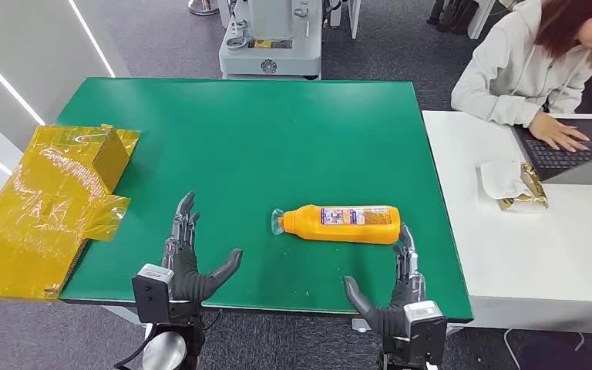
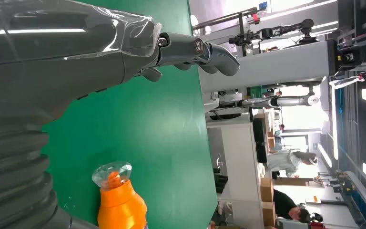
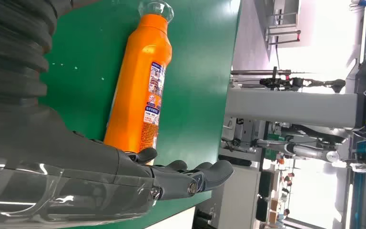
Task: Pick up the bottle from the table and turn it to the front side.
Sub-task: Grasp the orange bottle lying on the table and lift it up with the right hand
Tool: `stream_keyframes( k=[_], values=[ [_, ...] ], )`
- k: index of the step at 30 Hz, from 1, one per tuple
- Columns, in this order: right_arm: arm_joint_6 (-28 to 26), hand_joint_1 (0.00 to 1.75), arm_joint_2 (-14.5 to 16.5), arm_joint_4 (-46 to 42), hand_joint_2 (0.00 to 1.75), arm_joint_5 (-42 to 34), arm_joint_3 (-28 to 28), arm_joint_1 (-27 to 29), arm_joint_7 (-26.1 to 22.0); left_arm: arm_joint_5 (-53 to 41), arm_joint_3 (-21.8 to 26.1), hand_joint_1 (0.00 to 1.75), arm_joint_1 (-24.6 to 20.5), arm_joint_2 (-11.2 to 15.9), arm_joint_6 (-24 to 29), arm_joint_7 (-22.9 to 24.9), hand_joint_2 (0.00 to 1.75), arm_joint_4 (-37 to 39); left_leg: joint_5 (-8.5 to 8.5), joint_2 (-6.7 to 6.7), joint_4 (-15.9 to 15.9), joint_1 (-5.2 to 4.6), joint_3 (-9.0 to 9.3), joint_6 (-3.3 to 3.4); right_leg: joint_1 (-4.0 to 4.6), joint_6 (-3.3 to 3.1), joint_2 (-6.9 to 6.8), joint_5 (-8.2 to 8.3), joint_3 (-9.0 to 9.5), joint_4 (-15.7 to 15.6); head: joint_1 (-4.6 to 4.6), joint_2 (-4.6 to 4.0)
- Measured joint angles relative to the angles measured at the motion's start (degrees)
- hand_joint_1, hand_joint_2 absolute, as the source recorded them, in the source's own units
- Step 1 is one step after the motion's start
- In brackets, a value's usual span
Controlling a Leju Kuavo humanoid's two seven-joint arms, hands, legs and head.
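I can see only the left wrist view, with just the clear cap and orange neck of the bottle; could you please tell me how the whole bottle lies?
Observer: The bottle lies on its side on the green table, cap toward the left robot hand.
Operator: Is the right robot hand touching it?
Observer: The right robot hand is open beside the bottle's base; contact I cannot tell.
Operator: Is a label showing?
Observer: Yes, the label faces up along the upper edge.
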Motion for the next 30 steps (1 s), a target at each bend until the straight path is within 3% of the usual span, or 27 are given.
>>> stream_keyframes(
  k=[6, 12, 15, 20, 26, 30],
  values=[
    [-1.15, 0.00, -0.72, -0.02, 1.75, 3.61, -0.18, -0.24, 0.42, -0.09, -0.01, 0.00, -1.11, -0.33, -0.77, 0.00, 1.75, 0.19, 0.00, 0.00, 0.01, -0.01, 0.00, 0.00, 0.00, 0.00, 0.00, 0.00, 0.00, 0.00, -0.01, 0.00],
    [-3.92, 0.00, -3.14, 0.53, 1.75, 22.74, -2.92, -3.95, 6.31, -0.30, -1.24, 0.00, -4.66, -1.93, -1.90, -0.11, 1.75, 2.51, 0.02, 0.01, 0.06, -0.04, 0.00, 0.03, -0.05, 0.04, 0.01, 0.05, 0.02, -0.01, -0.01, 0.00],
    [-4.35, 0.00, -5.47, 2.17, 1.75, 27.80, -4.41, -7.27, 7.94, 0.20, -2.36, 0.00, -5.79, -2.35, -2.36, -0.44, 1.75, 3.90, 0.03, 0.01, 0.07, -0.07, 0.00, 0.04, -0.09, 0.07, 0.03, 0.10, 0.02, 0.00, 0.00, 0.00],
    [-4.96, 0.00, -9.00, 8.22, 1.75, 30.46, -4.80, -15.85, 9.12, 1.50, -3.76, 0.00, -8.26, -2.73, -3.29, -1.05, 1.75, 6.19, 0.11, 0.09, 0.09, -0.09, 0.03, 0.14, -0.12, 0.10, 0.14, 0.19, 0.01, 0.00, -0.01, 0.00],
    [-5.06, 0.00, -10.62, 13.01, 1.75, 30.19, -3.53, -20.71, 10.71, 2.82, -4.42, 0.00, -10.00, -2.87, -3.51, -1.81, 1.75, 8.61, 0.13, 0.09, 0.07, -0.09, 0.01, 0.15, -0.12, 0.10, 0.14, 0.19, -0.01, 0.02, -0.02, 0.00],
    [-1.55, 0.00, -11.25, 17.86, 1.75, 28.89, -1.86, -25.33, 13.45, 3.28, -4.87, 0.00, -11.01, -2.93, -4.03, -2.12, 1.75, 9.96, 0.14, 0.11, 0.07, -0.09, 0.01, 0.14, -0.12, 0.10, 0.15, 0.19, -0.02, 0.03, -0.01, 0.00]
  ],
)
